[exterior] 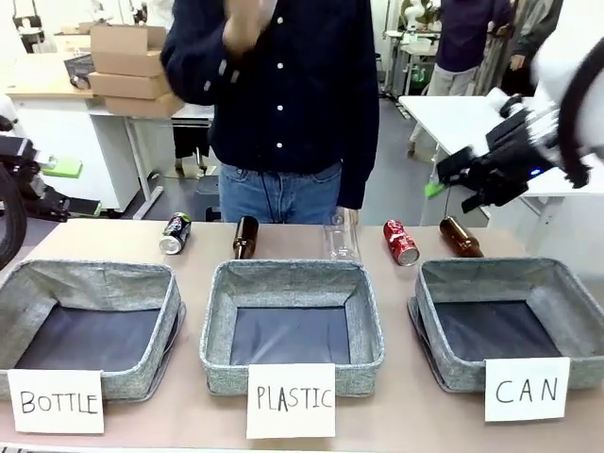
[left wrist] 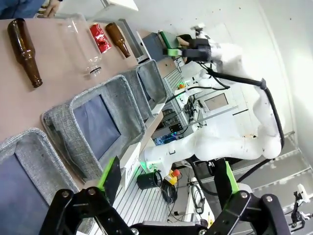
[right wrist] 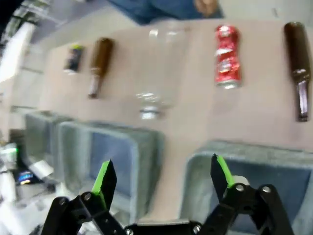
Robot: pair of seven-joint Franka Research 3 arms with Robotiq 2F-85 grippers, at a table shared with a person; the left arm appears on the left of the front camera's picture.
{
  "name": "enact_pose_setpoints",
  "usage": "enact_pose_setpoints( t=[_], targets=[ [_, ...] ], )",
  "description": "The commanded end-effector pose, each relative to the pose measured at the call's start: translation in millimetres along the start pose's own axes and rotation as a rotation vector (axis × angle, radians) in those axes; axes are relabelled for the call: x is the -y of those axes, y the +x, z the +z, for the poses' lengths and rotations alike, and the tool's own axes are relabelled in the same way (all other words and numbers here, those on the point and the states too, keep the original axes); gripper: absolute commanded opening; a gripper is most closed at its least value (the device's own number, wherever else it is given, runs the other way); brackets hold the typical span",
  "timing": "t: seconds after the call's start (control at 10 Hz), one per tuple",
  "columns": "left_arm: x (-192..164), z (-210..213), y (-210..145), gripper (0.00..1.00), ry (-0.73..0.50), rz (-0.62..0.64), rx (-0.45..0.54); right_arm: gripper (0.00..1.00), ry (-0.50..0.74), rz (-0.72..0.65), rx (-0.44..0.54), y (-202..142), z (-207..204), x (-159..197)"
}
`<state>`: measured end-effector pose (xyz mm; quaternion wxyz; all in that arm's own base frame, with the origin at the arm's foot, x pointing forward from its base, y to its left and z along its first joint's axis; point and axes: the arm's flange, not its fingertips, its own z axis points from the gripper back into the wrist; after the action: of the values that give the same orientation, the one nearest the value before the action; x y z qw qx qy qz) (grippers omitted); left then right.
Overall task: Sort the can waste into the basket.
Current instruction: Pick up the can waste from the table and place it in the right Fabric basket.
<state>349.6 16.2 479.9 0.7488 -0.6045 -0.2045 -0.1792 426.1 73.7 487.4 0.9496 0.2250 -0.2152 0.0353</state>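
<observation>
1. Red dented can (exterior: 401, 243) lying on its side on the table (exterior: 396, 415), behind the far rim of the basket signed "CAN" (exterior: 585, 302), between a clear plastic bottle (exterior: 342, 236) and a brown glass bottle (exterior: 461, 237).
2. Black can with silver top (exterior: 176, 233) lying far on the other side, behind the basket signed "BOTTLE" (exterior: 57, 283), well apart from the target basket; beside it a second brown glass bottle (exterior: 245, 236).
3. Target basket with nothing inside, dark lining bare; no can sorted yet, by judgement the task only at its start.
4. Right gripper (right wrist: 161, 178) raised in the air above the right end of the table, released, green pads wide apart, holding nothing; seen in the front view (exterior: 453, 184) above and behind the red can.
5. Left gripper (left wrist: 168, 183) also spread open and empty, away from the objects; visible at the left edge of the front view.
6. Person standing at the far side of the table, one hand (exterior: 247, 28) lifted near the chest, holding something clear.
7. Possible trouble: red can round and dented, so may roll or slip between the pads if grasped off centre; neighbours close on both sides, so wide open fingers may push them.
8. Black can far away: long carry, risk of dropping it into the wrong basket.
</observation>
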Motion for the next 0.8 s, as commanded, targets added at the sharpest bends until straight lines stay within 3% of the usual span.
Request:
enact_pose_setpoints(
  t=[0.0, 0.2, 0.3, 0.4, 0.6, 0.7],
  targets=[
    [1, -1, 2, 1.00, -0.026, -0.024, 0.020, 1.00, -0.196, -0.011, -0.120, 31, -40, 7],
    [1, -1, 2, 1.00, -0.026, -0.024, 0.020, 1.00, -0.192, 0.003, -0.141, 29, -70, 9],
    [1, -1, 2, 1.00, -0.026, -0.024, 0.020, 1.00, -0.067, -0.030, -0.095, 17, -42, 5],
    [1, -1, 2, 1.00, -0.026, -0.024, 0.020, 1.00, -0.204, 0.030, -0.131, 20, -77, 14],
    [1, -1, 2, 1.00, -0.026, -0.024, 0.020, 1.00, -0.175, 0.008, -0.133, 21, -73, 13],
    [1, -1, 2, 1.00, -0.026, -0.024, 0.020, 1.00, -0.218, 0.024, -0.107, 43, -102, 16]
  ],
)
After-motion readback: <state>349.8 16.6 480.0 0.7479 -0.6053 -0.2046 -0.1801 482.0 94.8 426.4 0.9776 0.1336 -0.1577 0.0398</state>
